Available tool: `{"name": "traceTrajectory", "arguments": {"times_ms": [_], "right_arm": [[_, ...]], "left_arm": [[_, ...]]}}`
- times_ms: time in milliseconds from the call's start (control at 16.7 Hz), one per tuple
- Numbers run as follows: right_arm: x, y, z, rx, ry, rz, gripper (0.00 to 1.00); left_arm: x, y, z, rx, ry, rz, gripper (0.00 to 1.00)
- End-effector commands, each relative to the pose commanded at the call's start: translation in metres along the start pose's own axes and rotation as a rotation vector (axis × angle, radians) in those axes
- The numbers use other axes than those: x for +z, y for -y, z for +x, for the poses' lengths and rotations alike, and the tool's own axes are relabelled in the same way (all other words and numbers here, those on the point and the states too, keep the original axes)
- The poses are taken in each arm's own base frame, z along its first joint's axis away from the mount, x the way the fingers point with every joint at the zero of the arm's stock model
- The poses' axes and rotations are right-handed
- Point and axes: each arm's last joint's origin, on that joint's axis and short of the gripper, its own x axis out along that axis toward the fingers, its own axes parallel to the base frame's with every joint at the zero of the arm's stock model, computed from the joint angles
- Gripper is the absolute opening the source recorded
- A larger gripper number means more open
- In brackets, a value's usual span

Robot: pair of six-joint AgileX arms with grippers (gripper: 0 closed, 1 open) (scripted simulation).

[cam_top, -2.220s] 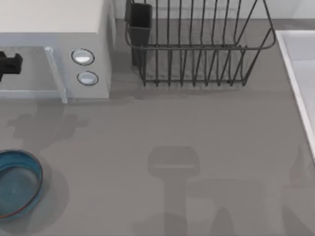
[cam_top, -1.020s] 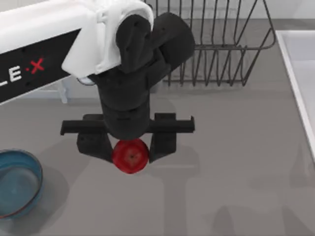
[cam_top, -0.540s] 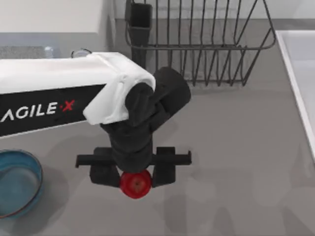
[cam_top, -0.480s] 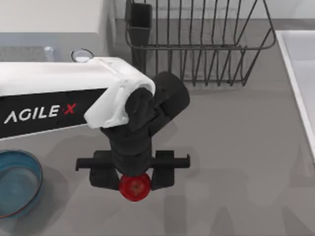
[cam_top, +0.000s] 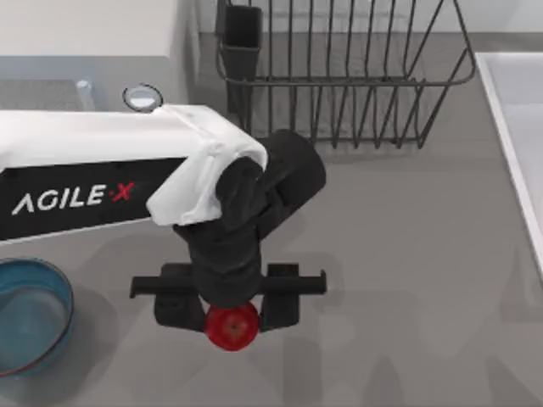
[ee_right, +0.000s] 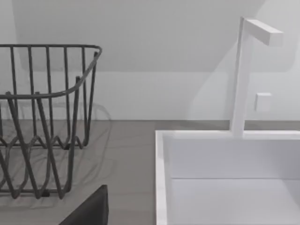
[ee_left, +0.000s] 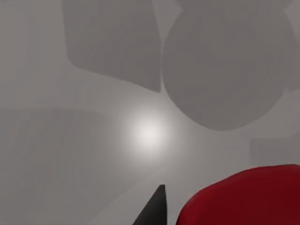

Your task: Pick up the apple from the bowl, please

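Apple: the red apple [cam_top: 231, 327] is sitting between the two black fingers of the left gripper [cam_top: 230, 310], out of the bowl and above the grey table [cam_top: 407, 254]; in the left wrist view the apple [ee_left: 243, 199] is showing beside a dark fingertip [ee_left: 154, 211].
Left gripper: its jaws are closing narrowly on the apple, one finger on each side, touching it.
Left arm: the white AgileX arm [cam_top: 93, 182] is reaching in from the table's left side toward the middle.
Bowl: the blue bowl [cam_top: 59, 292] is lying at the table's left edge, well apart from the apple, cut by the picture's edge.
Edges: the wire dish rack [cam_top: 339, 76] is standing at the far side, beyond the gripper; the white sink [cam_top: 517, 110] is running along the right edge; a white microwave [cam_top: 93, 34] is standing at the far left.
Open room: bare grey table is lying between the gripper and the sink.
Right wrist view: it is showing the dish rack [ee_right: 42, 117], the sink [ee_right: 161, 187] and a white tap [ee_right: 243, 75].
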Motion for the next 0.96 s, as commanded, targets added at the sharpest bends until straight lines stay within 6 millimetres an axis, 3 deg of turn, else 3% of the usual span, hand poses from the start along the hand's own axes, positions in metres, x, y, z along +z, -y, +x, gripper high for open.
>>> {"name": "traceTrajectory", "arguments": {"times_ms": [600,960], "right_arm": [[0.0,0.0,0.0,0.0,0.0,0.0,1.0],[0.0,0.0,0.0,0.0,0.0,0.0,1.0]], "left_arm": [[0.0,0.0,0.0,0.0,0.0,0.0,0.98],[0.0,0.0,0.0,0.0,0.0,0.0,1.0]]}}
